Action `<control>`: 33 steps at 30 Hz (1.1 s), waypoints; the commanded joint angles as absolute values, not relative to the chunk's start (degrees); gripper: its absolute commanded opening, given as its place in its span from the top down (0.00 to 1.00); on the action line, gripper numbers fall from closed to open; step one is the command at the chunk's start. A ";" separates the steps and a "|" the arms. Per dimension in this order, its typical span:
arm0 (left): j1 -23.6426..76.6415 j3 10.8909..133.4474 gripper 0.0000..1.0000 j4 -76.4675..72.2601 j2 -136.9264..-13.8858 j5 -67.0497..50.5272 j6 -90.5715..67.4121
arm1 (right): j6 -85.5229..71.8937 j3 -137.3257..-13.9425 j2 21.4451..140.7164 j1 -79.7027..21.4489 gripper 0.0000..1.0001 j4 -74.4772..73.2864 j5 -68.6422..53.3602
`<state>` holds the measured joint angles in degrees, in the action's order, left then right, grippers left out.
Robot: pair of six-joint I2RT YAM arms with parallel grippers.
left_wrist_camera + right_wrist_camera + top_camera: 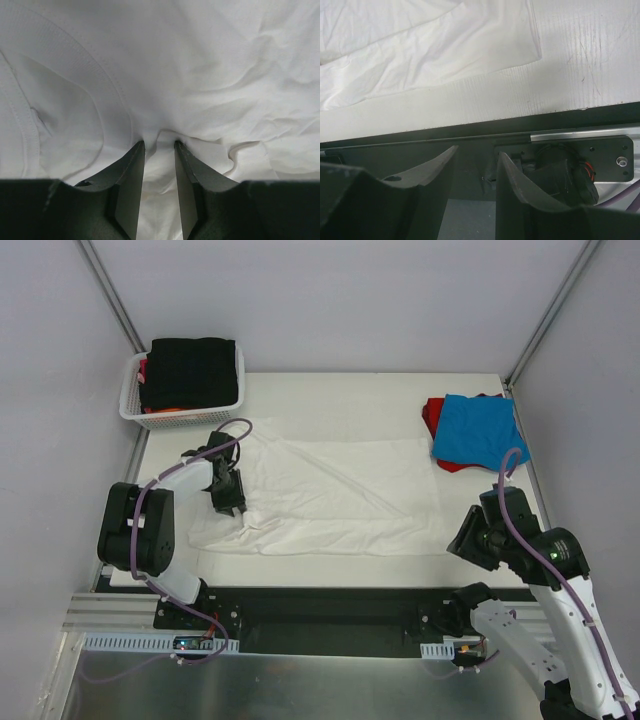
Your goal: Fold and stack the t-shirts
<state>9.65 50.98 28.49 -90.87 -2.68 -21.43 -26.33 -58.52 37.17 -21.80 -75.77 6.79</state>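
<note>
A large white t-shirt [330, 495] lies spread and creased across the middle of the table. My left gripper [232, 508] is pressed down on its left part. In the left wrist view the gripper [159, 144] has its jaws a little apart, with a soft ridge of the white t-shirt [200, 65] lying between the tips. My right gripper [465, 545] hangs over the table's front edge, off the cloth. In the right wrist view it [477, 152] is open and empty, and the white t-shirt's corner [420, 45] lies beyond it. A blue t-shirt [478, 430] rests folded on a red one [432, 415] at the back right.
A white lattice basket [135, 410] at the back left holds a black t-shirt [190, 370] with a bit of orange cloth [168, 410] under it. A black rail [330, 600] runs along the near table edge. Grey walls close in on both sides.
</note>
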 commanded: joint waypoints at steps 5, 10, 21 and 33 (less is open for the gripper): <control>9.49 51.59 0.89 27.25 -90.62 -4.57 -21.80 | -25.93 -60.12 37.09 -22.15 0.59 -82.79 7.82; 9.58 51.24 0.99 27.42 -89.04 -3.17 -21.27 | -26.19 -59.33 37.18 -22.15 0.59 -81.83 7.30; 9.58 50.36 0.78 31.82 -82.27 -0.53 -22.33 | -26.81 -58.18 37.27 -22.06 0.59 -79.98 6.86; 9.58 50.62 0.79 31.38 -87.71 -1.40 -21.97 | -27.16 -58.89 37.00 -22.06 0.59 -80.77 7.29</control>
<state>9.67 50.59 30.28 -86.43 -2.04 -21.80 -26.55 -57.74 37.17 -21.82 -75.79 6.68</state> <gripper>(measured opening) 0.214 0.409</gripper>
